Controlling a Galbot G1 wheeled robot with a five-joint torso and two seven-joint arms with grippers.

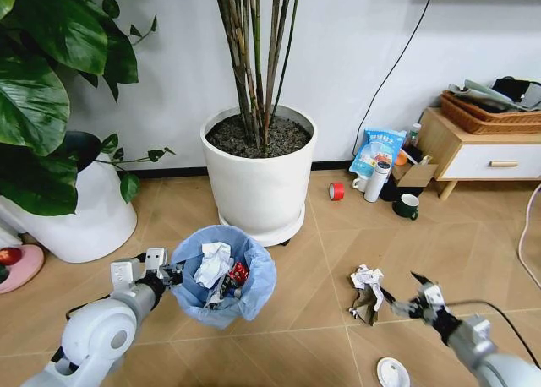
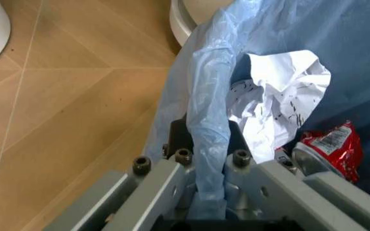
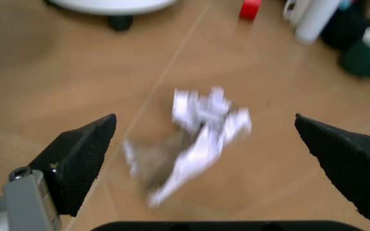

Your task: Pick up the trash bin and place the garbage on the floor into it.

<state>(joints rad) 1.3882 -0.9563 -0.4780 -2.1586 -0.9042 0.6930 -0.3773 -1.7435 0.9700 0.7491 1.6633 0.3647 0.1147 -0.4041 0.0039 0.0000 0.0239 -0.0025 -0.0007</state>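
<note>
Meanwhile, the left gripper (image 1: pixel 175 275) clamps the trash bin (image 1: pixel 224 277) by its rim, while the right gripper (image 1: pixel 404 300) hovers with jaws spread wide beside crumpled garbage (image 1: pixel 367 292) on the floor (image 1: pixel 296 353).

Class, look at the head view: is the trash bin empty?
No. The trash bin, held at its rim by the left gripper, already holds a crumpled white paper wad and a red scrap.

The right claw (image 3: pixel 204 144) is spread wide, one dark finger (image 3: pixel 82 156) at lower left and the other at lower right. Between them, at the centre, a crumpled white paper wad (image 3: pixel 198 134) lies blurred on the wooden floor (image 3: pixel 75 72). A red tape roll (image 3: pixel 250 8) sits at the top edge, a dark green mug (image 3: pixel 369 53) at upper right.
</note>
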